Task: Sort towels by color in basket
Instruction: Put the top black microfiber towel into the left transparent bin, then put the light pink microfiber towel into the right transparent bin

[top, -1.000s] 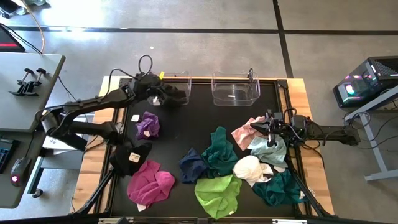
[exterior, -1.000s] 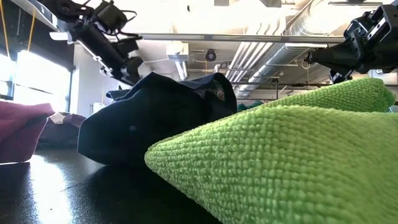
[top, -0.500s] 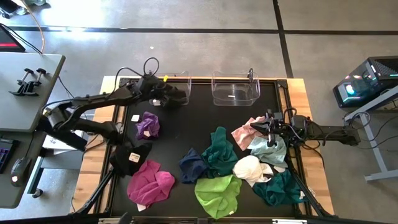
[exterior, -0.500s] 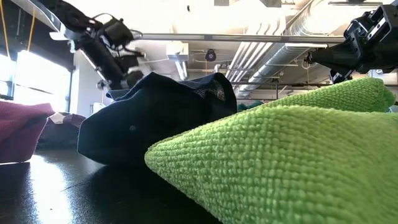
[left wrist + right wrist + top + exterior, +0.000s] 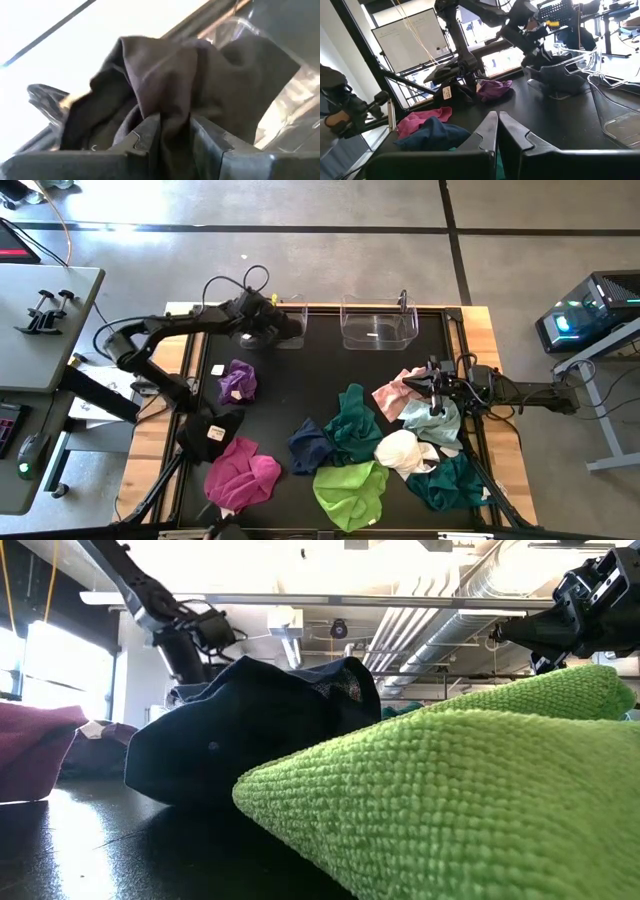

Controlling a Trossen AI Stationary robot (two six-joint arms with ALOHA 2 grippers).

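Black towel (image 5: 165, 75) sits in the clear bin (image 5: 283, 320) at the table's (image 5: 320, 390) eleven o'clock; we see the left gripper (image 5: 175, 131) jaws pinching its fold. Right gripper (image 5: 432, 388) hovers over the pale mint towel (image 5: 435, 423) at three o'clock, jaws pressed together.

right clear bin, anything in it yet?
Empty. In the high view the right clear bin shows only its bare see-through floor, while the left clear bin already holds a black towel.
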